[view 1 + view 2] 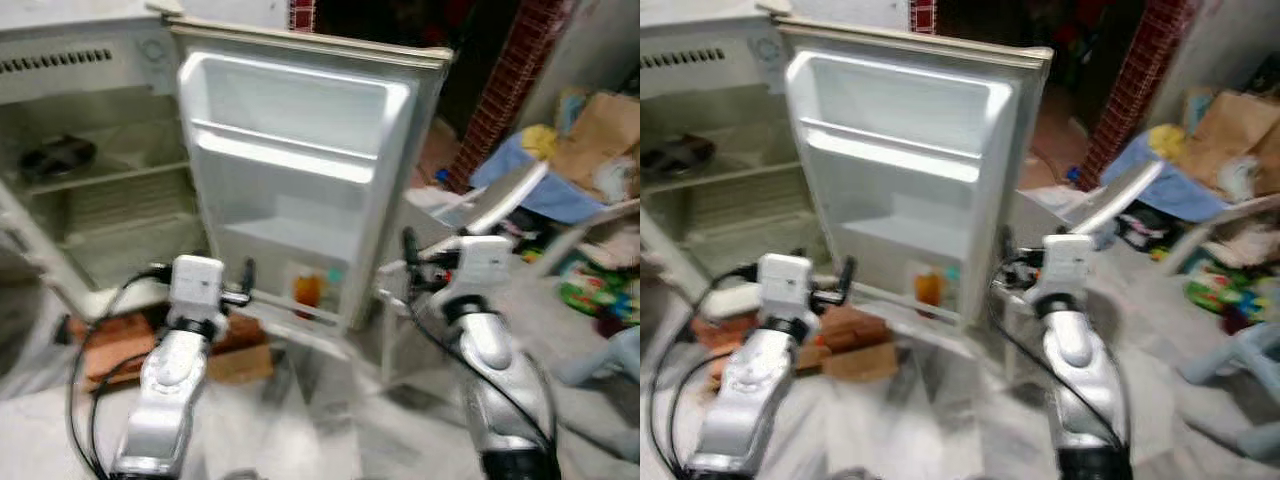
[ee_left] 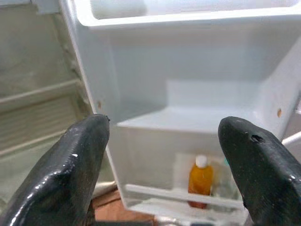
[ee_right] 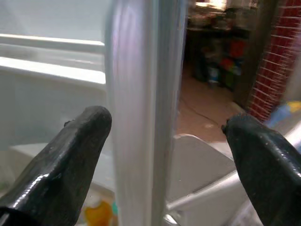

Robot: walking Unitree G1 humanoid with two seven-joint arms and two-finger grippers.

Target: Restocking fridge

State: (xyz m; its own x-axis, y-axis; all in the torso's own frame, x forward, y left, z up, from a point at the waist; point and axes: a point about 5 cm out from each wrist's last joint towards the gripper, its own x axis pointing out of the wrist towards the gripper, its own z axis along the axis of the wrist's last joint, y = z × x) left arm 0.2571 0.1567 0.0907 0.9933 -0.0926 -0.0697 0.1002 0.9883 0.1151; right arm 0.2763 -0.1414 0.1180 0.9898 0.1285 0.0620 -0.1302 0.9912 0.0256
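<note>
Left eye view, nearest first: both silver arms reach forward over a pale floor (image 1: pixel 300 440). The left gripper (image 2: pixel 164 155) has its black fingers spread wide with nothing between them, and it faces the inside of the open fridge door (image 1: pixel 300 160). The right gripper (image 3: pixel 160 155) is also spread wide and holds nothing; the door's outer edge stands in the gap between its fingers, a little way ahead, and I cannot tell whether either finger touches it.

Just beyond the grippers, an orange bottle (image 2: pixel 200 181) with a white cap stands upright in the lowest door shelf (image 2: pixel 183 195), behind its rail, with something small and teal beside it that is too blurred to name. The door shelves above it look bare. Low on the floor, to the left of the door, lie some brown cardboard pieces (image 1: pixel 235 360).

Farther left is the fridge (image 1: pixel 90 200) itself, its compartment open: one dark object (image 1: pixel 55 155) sits on an upper rack and the lower part looks empty. Far right, a white chair (image 1: pixel 500 210) and scattered clutter (image 1: pixel 590 150) fill the room.

Restocking appears barely begun: one bottle is in, most shelves wait, and neither gripper carries anything, so the next item must probably be fetched.
</note>
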